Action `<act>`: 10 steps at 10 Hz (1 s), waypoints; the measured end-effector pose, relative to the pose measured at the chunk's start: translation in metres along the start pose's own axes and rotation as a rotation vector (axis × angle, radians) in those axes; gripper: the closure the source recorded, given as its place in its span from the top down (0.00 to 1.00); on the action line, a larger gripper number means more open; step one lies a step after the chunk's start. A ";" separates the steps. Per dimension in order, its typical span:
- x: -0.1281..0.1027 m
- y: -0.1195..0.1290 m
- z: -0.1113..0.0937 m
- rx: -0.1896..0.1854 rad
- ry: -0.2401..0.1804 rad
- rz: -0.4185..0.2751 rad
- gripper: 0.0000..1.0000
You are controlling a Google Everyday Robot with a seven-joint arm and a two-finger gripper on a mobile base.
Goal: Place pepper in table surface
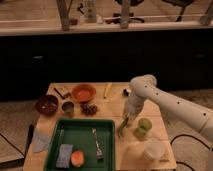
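My gripper [126, 120] hangs on the white arm that reaches in from the right, just past the right rim of the dark green tray. It is shut on the pepper [121, 129], a slender dark green piece that hangs down from the fingers, its lower tip at or just above the table surface [118, 102]. The light brown wooden top carries all the other items. I cannot tell if the pepper's tip touches the wood.
The green tray [56, 139] holds a fork [96, 143], a blue sponge [64, 155] and an orange fruit [77, 158]. A light-green cup [144, 125] and a white container [154, 149] stand right of the gripper. An orange bowl [83, 92], a dark bowl [46, 105], grapes [90, 108] and a yellow item [107, 90] lie behind.
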 end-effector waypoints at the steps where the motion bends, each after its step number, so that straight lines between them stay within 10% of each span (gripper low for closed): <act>1: 0.000 0.000 0.001 0.001 -0.001 -0.001 0.07; 10: 0.002 -0.001 0.000 0.007 -0.001 -0.009 0.05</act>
